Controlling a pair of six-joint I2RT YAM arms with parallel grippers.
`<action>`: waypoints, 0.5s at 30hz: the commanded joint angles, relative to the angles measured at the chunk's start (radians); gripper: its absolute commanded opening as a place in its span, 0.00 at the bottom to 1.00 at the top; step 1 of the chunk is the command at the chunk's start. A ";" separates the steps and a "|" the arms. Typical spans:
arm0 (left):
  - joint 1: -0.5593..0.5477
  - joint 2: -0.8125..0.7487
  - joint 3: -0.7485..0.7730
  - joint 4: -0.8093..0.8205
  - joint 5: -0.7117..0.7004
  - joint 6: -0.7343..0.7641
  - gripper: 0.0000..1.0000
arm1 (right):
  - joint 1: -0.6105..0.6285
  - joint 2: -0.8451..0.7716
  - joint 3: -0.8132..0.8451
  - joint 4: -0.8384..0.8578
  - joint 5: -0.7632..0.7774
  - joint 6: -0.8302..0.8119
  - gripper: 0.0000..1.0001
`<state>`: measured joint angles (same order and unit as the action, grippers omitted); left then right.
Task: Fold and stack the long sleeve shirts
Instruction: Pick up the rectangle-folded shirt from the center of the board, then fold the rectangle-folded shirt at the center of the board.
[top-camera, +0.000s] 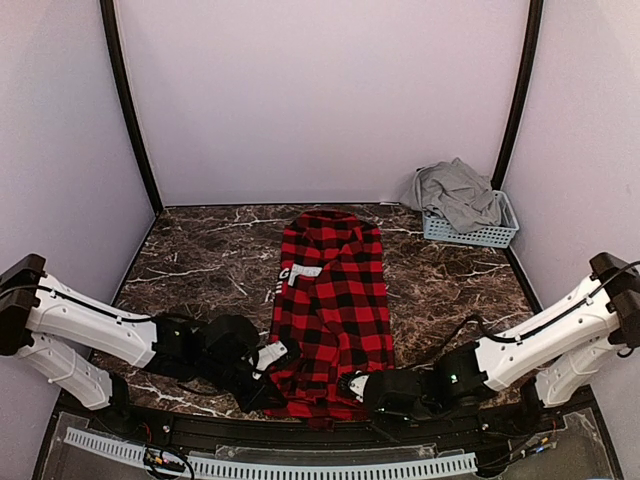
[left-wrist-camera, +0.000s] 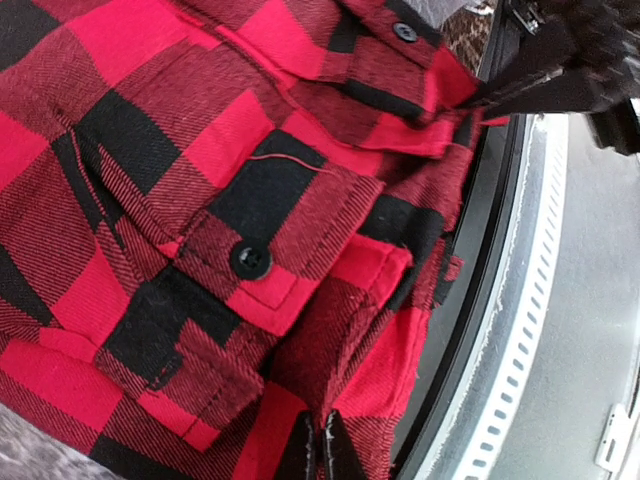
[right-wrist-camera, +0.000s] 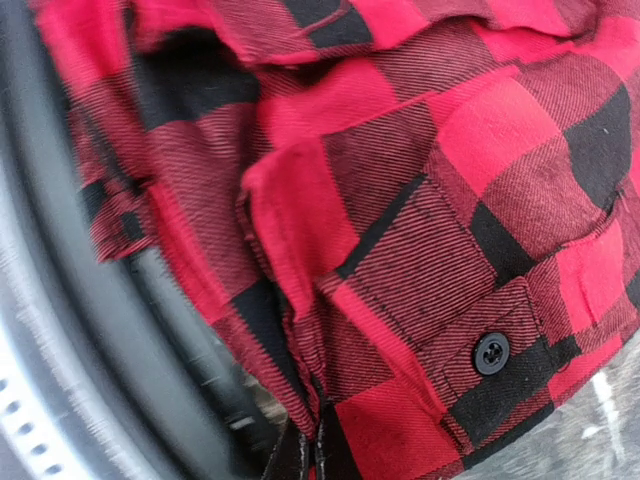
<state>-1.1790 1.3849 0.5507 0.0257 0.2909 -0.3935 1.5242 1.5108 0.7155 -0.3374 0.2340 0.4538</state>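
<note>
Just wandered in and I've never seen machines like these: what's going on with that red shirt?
A red-and-black checked shirt lies lengthwise on the marble table. The robot's left claw and right claw are each pinched shut on its near edge, one on each side, as if set to fold it. A grey shirt sits crumpled in the pale blue basket at the far right, not yet handled.

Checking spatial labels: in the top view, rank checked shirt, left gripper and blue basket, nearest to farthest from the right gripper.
1. checked shirt, clamped in the right gripper.
2. left gripper, to its left.
3. blue basket, far right corner.
</note>
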 joint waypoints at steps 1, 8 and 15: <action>-0.048 -0.042 -0.002 -0.144 0.020 -0.112 0.00 | 0.054 -0.067 -0.022 -0.008 -0.181 0.022 0.00; -0.040 -0.100 0.154 -0.265 0.111 -0.103 0.00 | -0.023 -0.158 0.034 -0.068 -0.400 -0.042 0.00; 0.209 -0.039 0.316 -0.313 0.234 0.027 0.00 | -0.303 -0.171 0.215 -0.248 -0.461 -0.224 0.00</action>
<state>-1.0943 1.3148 0.7876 -0.2264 0.4370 -0.4587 1.3533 1.3479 0.8200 -0.4870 -0.1577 0.3576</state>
